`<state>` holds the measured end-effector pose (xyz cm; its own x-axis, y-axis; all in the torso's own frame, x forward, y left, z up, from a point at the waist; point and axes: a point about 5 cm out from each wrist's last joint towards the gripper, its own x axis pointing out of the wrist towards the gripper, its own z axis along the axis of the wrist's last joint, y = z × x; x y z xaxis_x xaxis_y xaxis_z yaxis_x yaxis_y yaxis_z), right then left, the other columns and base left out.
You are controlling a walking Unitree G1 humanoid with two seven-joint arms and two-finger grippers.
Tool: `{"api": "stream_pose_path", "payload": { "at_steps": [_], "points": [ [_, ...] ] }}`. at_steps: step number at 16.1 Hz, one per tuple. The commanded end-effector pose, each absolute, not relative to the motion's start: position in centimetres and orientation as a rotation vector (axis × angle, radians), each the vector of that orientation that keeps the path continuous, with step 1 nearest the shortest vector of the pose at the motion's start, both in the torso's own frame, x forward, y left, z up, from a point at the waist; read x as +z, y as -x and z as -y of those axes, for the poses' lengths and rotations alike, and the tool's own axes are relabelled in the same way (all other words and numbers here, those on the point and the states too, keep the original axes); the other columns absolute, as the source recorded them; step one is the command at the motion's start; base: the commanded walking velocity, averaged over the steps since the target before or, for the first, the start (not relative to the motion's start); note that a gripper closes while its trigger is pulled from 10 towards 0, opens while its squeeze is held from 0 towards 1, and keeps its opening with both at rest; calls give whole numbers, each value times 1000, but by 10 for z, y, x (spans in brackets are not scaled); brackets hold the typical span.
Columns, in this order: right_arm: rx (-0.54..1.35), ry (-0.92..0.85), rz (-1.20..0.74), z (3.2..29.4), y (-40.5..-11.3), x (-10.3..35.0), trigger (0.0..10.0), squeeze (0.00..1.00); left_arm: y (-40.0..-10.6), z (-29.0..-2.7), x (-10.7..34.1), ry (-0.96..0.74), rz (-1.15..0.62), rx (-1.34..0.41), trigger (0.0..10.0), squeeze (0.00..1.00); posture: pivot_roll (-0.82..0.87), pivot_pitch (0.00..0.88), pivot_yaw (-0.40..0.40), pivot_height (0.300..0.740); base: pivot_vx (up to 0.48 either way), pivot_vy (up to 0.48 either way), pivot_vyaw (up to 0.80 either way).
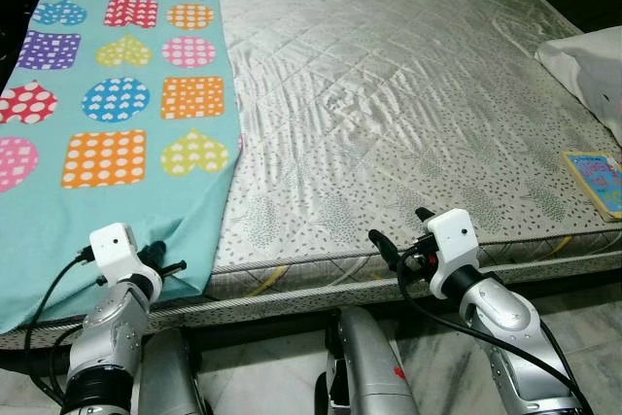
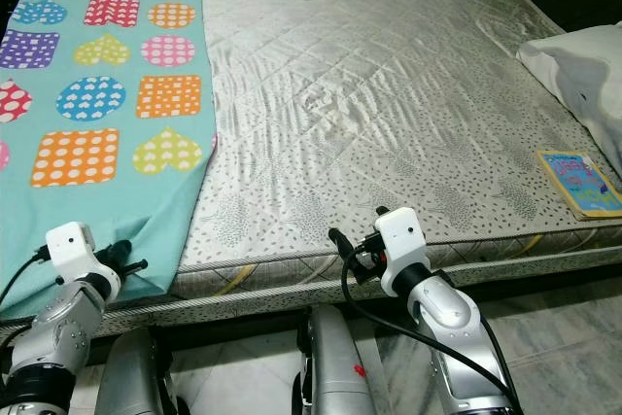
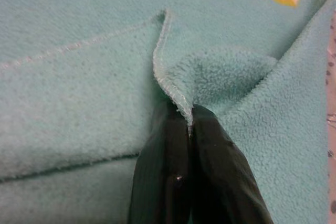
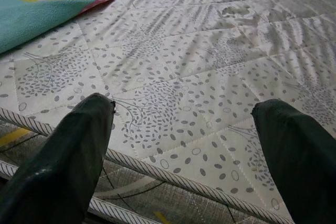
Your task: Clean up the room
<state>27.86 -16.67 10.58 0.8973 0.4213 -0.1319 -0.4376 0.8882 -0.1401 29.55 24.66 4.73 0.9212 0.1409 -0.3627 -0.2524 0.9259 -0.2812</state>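
Note:
A teal fleece blanket (image 1: 126, 114) printed with coloured hearts and squares covers the left part of the mattress (image 1: 389, 94). My left gripper (image 1: 173, 266) is at the blanket's near corner at the bed's front edge. In the left wrist view its fingers (image 3: 173, 177) are shut on a pinched fold of the teal blanket hem (image 3: 173, 90). My right gripper (image 1: 400, 233) hovers over the mattress's front edge, right of the blanket. The right wrist view has its fingers (image 4: 68, 150) wide apart with nothing between them.
The silver quilted mattress has a piped front edge (image 4: 157, 171). A white pillow (image 1: 588, 65) lies at the right side, with a colourful book (image 1: 595, 180) near it. Tiled floor (image 1: 583, 337) lies below the bed.

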Motion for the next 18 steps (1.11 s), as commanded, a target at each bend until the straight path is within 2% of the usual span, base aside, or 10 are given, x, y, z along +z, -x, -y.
{"api": "stream_pose_path", "payload": {
  "at_steps": [1,2,12,13,15,16,18],
  "points": [
    [428,172,-115,171,-278,102,10000,0,-295,-246,43,310,-368,208,353,0,-116,151,-105,556,0,0,0],
    [428,172,-116,171,-279,102,10000,0,-294,-245,43,310,-370,204,0,0,-114,152,-104,556,0,0,0],
    [434,163,-115,169,-281,101,10000,0,-272,-233,53,281,-331,112,0,0,-105,158,-107,556,0,0,0],
    [435,161,-114,169,-282,101,10000,0,-270,-231,54,269,-328,102,3137,0,-101,158,-110,556,0,0,0],
    [439,158,-112,167,-283,101,10000,0,-267,-229,57,261,-320,98,2706,0,-99,157,-110,556,0,0,0],
    [440,157,-108,166,-284,102,10000,0,-263,-227,59,247,-315,90,1882,0,-99,157,-110,556,0,0,0],
    [438,156,-103,167,-285,103,10000,0,-256,-223,64,219,-308,78,2314,0,-97,158,-109,556,0,0,0]
  ]
}}
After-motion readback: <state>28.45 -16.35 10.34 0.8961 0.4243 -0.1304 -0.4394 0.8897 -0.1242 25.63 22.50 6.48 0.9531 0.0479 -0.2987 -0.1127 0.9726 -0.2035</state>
